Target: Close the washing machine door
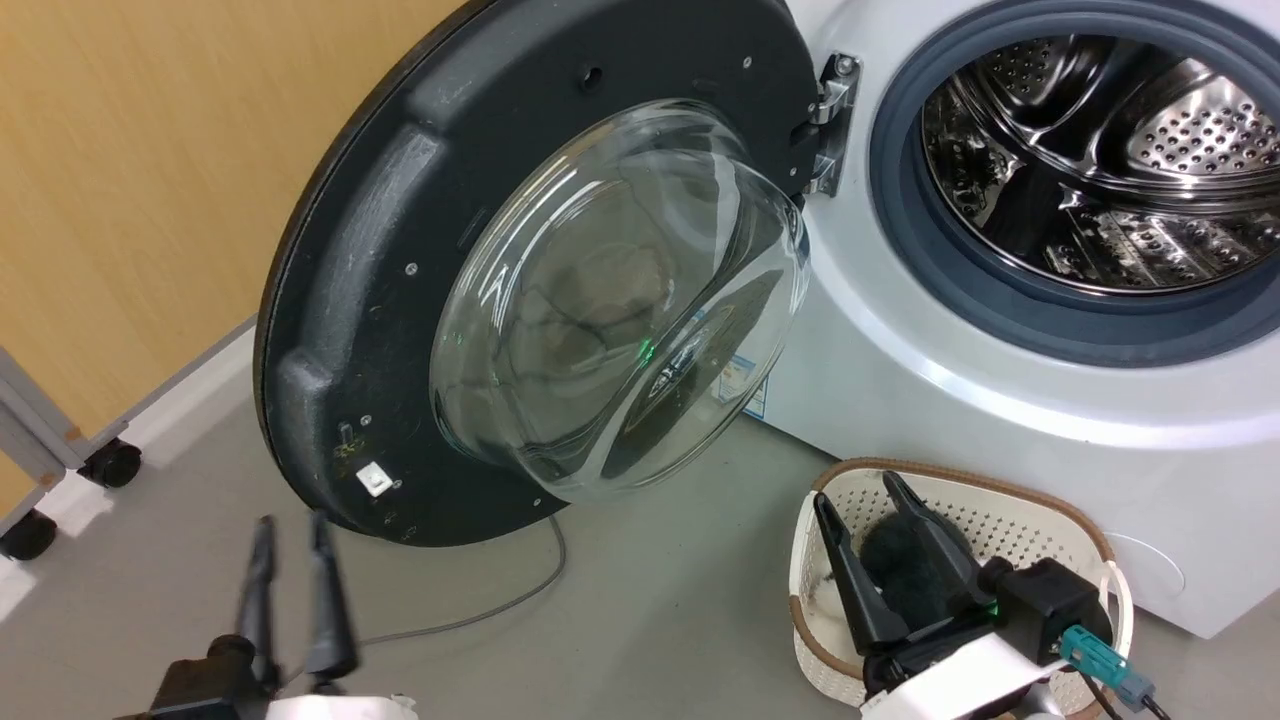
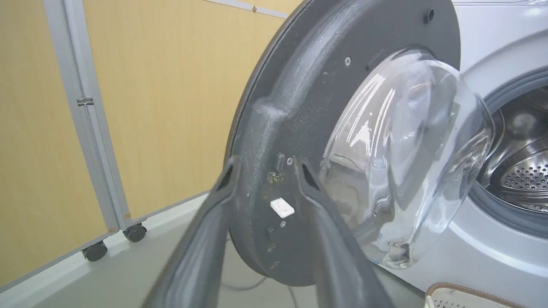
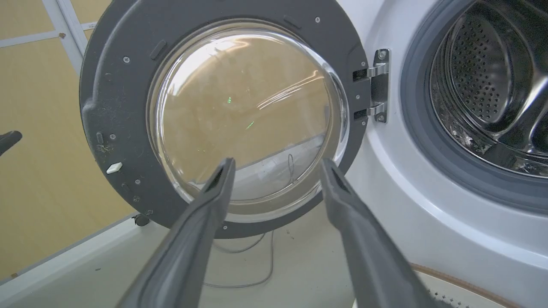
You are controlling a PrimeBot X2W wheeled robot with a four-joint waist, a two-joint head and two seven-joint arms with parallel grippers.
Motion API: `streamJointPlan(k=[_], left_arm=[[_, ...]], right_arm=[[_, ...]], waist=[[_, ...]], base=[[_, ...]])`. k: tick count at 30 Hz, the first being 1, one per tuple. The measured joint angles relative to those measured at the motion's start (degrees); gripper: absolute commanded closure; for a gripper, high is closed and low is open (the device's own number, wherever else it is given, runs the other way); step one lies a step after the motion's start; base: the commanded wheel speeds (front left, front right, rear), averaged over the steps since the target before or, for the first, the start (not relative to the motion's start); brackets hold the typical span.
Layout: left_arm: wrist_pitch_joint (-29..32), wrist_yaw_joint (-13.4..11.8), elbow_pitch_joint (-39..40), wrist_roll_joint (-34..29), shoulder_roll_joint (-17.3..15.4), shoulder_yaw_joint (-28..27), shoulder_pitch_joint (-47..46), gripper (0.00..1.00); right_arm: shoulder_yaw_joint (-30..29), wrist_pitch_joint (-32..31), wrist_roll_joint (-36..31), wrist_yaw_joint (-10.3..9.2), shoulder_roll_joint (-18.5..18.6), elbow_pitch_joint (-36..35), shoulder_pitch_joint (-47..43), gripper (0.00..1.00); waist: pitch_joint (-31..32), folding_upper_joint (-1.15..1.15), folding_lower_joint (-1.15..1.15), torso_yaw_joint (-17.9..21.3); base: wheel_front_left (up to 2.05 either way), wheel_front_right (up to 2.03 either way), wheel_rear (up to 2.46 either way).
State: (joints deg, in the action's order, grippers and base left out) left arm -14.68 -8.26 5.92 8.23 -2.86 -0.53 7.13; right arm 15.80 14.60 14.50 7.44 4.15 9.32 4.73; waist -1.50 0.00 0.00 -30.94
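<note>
Washing machine door (image 1: pixel 380 250) stands wide open, swung out at nine o'clock of the drum opening and hung by a metal hinge (image 1: pixel 835 120) on its three o'clock edge. At the far left of the head view is a tan partition (image 1: pixel 150 200) on black casters (image 1: pixel 110 465).

The left gripper (image 1: pixel 291 520), at seven o'clock in that view, has its fingers a little apart with nothing between them. Its tips are just below the door's black rim, and I cannot tell whether they touch it. In the left wrist view a small plain white tab (image 2: pixel 282 208) on the rim sits between those fingers. A grey cable (image 1: pixel 500 600) trails on the floor under the door.

At the right edge of the glass bowl (image 1: pixel 620 300), the head view catches a small blue label (image 1: pixel 755 395) on the washing machine (image 1: pixel 900 380); its print is too small to read. The right wrist view instead looks straight through the glass and shows both hinge arms.

At five o'clock the right gripper (image 1: pixel 855 492) hangs with its fingers spread and empty over a cream basket (image 1: pixel 1000 492) holding a dark fuzzy bundle (image 1: pixel 890 560). The grey gasket (image 1: pixel 900 220) and steel drum (image 1: pixel 1100 150) lie open at two o'clock.
</note>
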Motion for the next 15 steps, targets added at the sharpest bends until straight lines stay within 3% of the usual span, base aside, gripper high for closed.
streamJointPlan(k=[6, 12, 15], left_arm=[[0.0, 1.1, 1.8, 0.6, 0.0, -2.1, 0.0, 1.00], [0.0, 5.0, 2.1, 4.8, -0.5, -8.1, -3.1, 1.00], [0.3, 7.7, -1.4, 10.1, -2.1, -11.7, -7.6, 1.00]], right_arm=[[-0.5, 0.1, 0.1, 0.00, 0.0, -0.1, 0.0, 0.00], [-2.0, 0.2, -0.7, 0.00, 0.1, -1.1, -0.1, 0.00], [-2.8, 0.2, -1.7, 0.00, 0.5, -1.7, -0.4, 0.00]], waist=[[-0.2, 0.00, 0.00, 0.1], [-1.2, 0.00, 0.00, 0.3], [-2.2, 0.00, 0.00, 0.3]], base=[[0.00, 0.00, 0.00], [0.00, 0.00, 0.00], [0.00, 0.00, 0.00]])
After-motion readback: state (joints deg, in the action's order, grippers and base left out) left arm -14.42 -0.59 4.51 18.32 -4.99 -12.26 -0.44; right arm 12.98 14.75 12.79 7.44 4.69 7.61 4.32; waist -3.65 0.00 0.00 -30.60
